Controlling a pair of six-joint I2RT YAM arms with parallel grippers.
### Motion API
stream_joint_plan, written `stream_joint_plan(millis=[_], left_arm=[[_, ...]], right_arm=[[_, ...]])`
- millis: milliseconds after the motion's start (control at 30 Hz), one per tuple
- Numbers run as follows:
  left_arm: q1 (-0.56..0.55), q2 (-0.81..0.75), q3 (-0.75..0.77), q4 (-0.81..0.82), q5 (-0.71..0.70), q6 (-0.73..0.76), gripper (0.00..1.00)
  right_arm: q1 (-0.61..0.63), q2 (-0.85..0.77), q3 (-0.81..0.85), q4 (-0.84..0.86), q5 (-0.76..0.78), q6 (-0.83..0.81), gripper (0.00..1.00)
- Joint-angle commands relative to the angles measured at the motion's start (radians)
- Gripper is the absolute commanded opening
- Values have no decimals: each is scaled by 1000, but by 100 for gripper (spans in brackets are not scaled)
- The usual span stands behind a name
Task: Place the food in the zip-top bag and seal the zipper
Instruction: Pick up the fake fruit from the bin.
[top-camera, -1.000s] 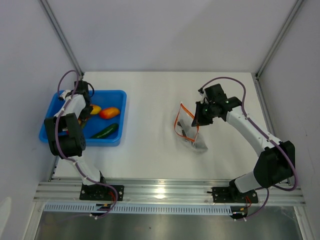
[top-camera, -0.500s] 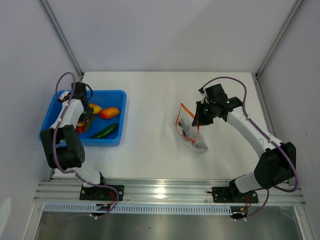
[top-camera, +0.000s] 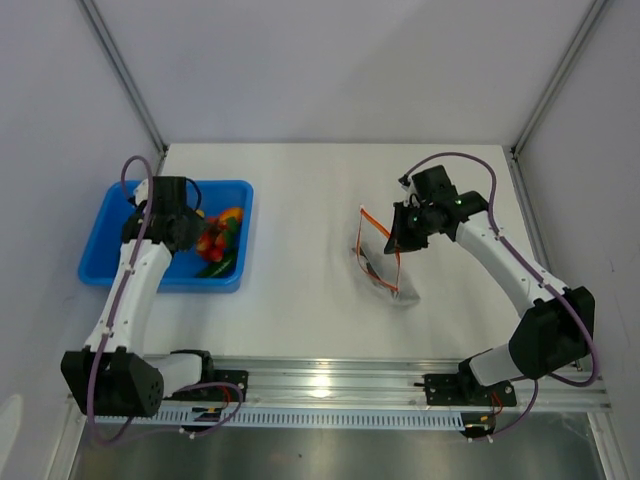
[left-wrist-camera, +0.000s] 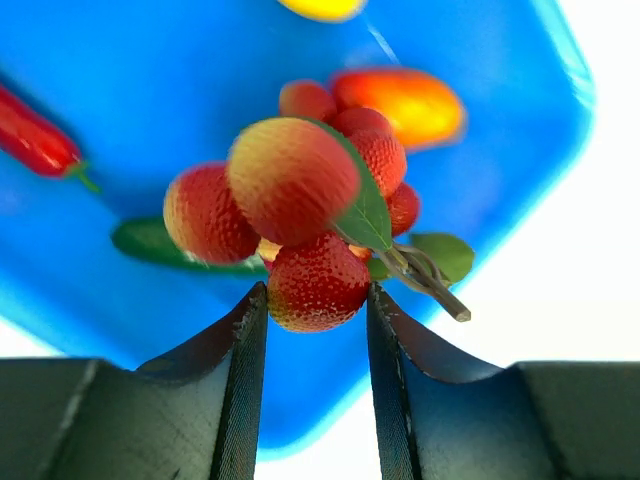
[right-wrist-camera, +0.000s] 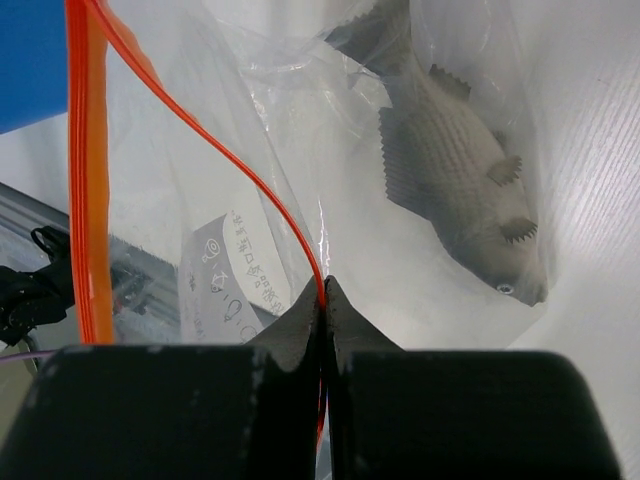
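Left gripper (left-wrist-camera: 315, 300) closed on a red fruit cluster (left-wrist-camera: 300, 190); right gripper (right-wrist-camera: 322, 290) pinched tight on the zipper (right-wrist-camera: 85, 170).
The leafy cluster is gripped by its lowest berry over the blue tray (left-wrist-camera: 520, 140), where a mango (left-wrist-camera: 400, 100), a red chilli (left-wrist-camera: 35, 140) and a green pepper (top-camera: 216, 266) are seen. The zip-top bag (right-wrist-camera: 250, 130) is held by its red-orange edge, well apart from the tray, with a grey toy fish (right-wrist-camera: 450, 170) inside.

We see a bright blue tray (top-camera: 100, 262) on the white table (top-camera: 300, 200). It carries red, pimpled berries (left-wrist-camera: 295, 180) with green leaves (left-wrist-camera: 365, 215) and a yellow-to-red mango (left-wrist-camera: 400, 103). A clear bag (right-wrist-camera: 250, 150), its zipper (right-wrist-camera: 85, 180) red-orange, shows a grey, scale-patterned fish (right-wrist-camera: 450, 190).
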Motion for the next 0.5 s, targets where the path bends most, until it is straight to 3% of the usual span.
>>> stream_joint_plan(millis=[0,267,467], left_arm=[[-46,-107,1,-60,49,-61,1],[-60,-406,47,-215,123,-93,0],[-112,-502,67,-189,334,-47,1]], right_arm=[[-5,-50,52,-26,-18,18,0],[-5,-73,48,-3,-30,44,0],[-5,-81,20,14,-15,32,0]])
